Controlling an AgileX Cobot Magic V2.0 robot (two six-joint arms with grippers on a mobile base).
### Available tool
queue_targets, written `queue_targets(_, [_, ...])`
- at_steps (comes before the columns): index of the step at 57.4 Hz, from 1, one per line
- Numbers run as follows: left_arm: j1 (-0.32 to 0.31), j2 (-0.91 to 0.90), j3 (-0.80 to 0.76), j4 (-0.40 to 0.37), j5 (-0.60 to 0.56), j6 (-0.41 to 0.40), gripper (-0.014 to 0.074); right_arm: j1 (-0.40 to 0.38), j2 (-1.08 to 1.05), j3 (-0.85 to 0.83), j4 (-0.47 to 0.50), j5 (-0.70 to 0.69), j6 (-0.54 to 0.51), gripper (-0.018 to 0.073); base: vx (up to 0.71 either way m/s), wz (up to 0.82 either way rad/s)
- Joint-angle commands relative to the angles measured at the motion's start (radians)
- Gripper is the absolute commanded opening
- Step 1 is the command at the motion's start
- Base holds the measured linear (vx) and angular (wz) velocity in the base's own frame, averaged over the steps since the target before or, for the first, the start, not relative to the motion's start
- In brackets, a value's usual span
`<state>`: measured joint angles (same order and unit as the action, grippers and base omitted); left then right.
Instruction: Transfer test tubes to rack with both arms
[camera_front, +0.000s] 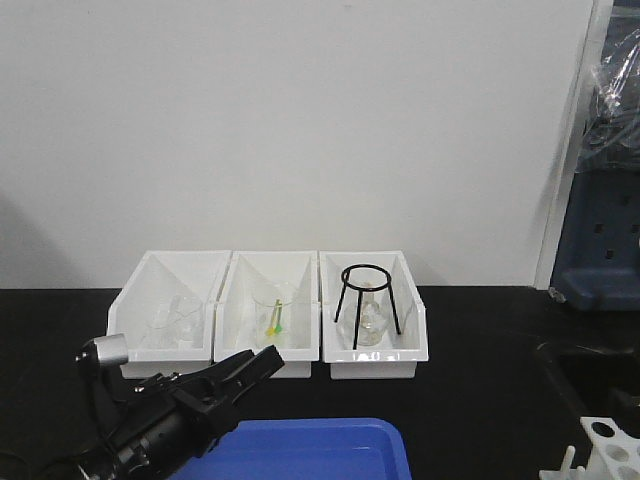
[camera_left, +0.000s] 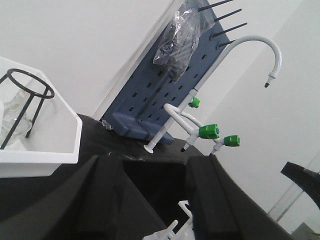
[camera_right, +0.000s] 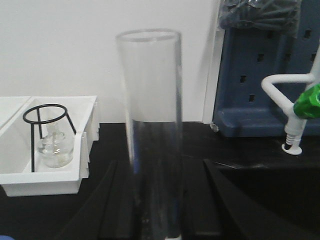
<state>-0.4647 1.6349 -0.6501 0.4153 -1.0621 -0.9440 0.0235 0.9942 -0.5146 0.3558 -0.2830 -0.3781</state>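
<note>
Right wrist: claw (camera_right: 159, 165) grips test tube (camera_right: 150, 100).

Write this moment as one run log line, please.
left pincer: open, empty | right pincer: holding test tube upright | rack: partly in view

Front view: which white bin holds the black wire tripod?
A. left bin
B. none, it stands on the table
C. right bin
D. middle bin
C: the tripod stands inside the right bin, straddling a small glass flask.
</note>
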Motion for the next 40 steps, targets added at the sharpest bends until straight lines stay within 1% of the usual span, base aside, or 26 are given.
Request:
queue_targets(1, [-0.007,-0.034,-0.022,-0.027,-0.076,0.003,0.0442,-0.006,-0.011,0.008,0.005,-0.177,-0.006,-0.0007,0.0,0.0])
queue_targets(12, [-0.007,-0.034,-0.022,-0.027,-0.076,0.003,0.0442,-0.006,0.026,0.077,0.017,-0.25,-0.002,-0.0007,0.0,0.0])
queue_targets(16, [-0.007,-0.034,-0.022,-0.027,-0.076,0.003,0.0442,-0.006,0.061,0.082,0.013,-0.264,0.002,-0.0007,0.0,0.0])
queue_targets(20, [-0.007,-0.034,-0.022,-0.027,-0.076,0.003,0.0442,-0.006,0.105,0.082,0.013,-0.306,0.007,-0.0007,0.0,0.0])
queue_targets(26, [-0.007,-0.034,-0.022,-0.027,-0.076,0.003,0.0442,-0.006,0.154,0.082,0.011,-0.353,0.044,-0.0007,0.0,0.0])
queue_targets(33, [-0.007,-0.034,-0.022,-0.027,-0.076,0.003,0.0442,-0.005,0.194,0.082,0.004,-0.393,0.052,-0.0007,0.0,0.0])
queue_targets(36, [-0.007,-0.034,-0.022,-0.027,-0.076,0.003,0.0442,-0.002,0.209,0.082,-0.004,-0.408,0.068,-0.0007,0.0,0.0])
queue_targets(40, [-0.007,-0.034,-0.022,-0.027,-0.076,0.003,0.0442,-0.002,0.214,0.082,-0.046,-0.411,0.131,-0.0007,0.0,0.0])
